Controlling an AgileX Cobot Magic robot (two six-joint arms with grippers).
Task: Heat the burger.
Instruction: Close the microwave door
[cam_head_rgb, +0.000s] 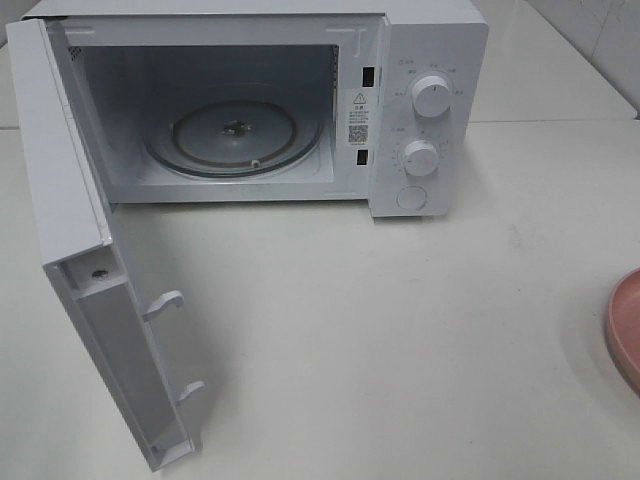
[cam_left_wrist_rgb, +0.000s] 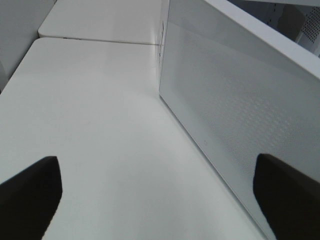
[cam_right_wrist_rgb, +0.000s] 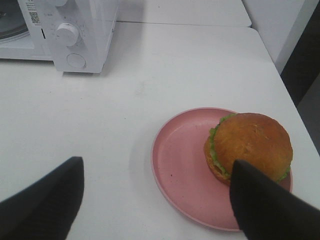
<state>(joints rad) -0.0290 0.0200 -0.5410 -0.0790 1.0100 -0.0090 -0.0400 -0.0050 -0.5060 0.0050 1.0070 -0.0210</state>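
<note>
A boxy white microwave (cam_head_rgb: 300, 100) stands at the back of a smooth, matte white surface (cam_head_rgb: 400, 330). Its door (cam_head_rgb: 90, 290) hangs fully open to the left, showing a plain moulded inner frame with two small hooked latches. Inside the cavity lies a round, clear glass turntable (cam_head_rgb: 235, 135) with ridged concentric rings. The control panel carries two round white knobs, the upper knob (cam_head_rgb: 432, 96) above the lower knob (cam_head_rgb: 421, 158), with a flat round button (cam_head_rgb: 412, 197) beneath them.

In the left wrist view the left claw (cam_left_wrist_rgb: 160, 200) is spread wide, its two dark fingers far apart, gripping nothing. It hovers over the bare surface just beside the door's outer face, a pale panel with a fine dotted mesh; one finger (cam_left_wrist_rgb: 287, 195) shows in front of that panel, though whether it touches I cannot tell.

The right claw (cam_right_wrist_rgb: 155, 200) also stands wide and empty, its dark fingers splayed above the surface. One finger (cam_right_wrist_rgb: 265, 205) overlaps the near edge of the burger (cam_right_wrist_rgb: 250, 145) in the picture; contact cannot be told.

The burger sits on the round pink plate (cam_right_wrist_rgb: 185, 165), off-centre toward the plate's far side from the microwave, well apart from the oven. Its bun is domed, golden-brown and faintly glossy, with ruffled green lettuce showing around the lower edge. The plate is smooth with a shallow raised rim; in the high view only its edge shows at the right border.
</note>
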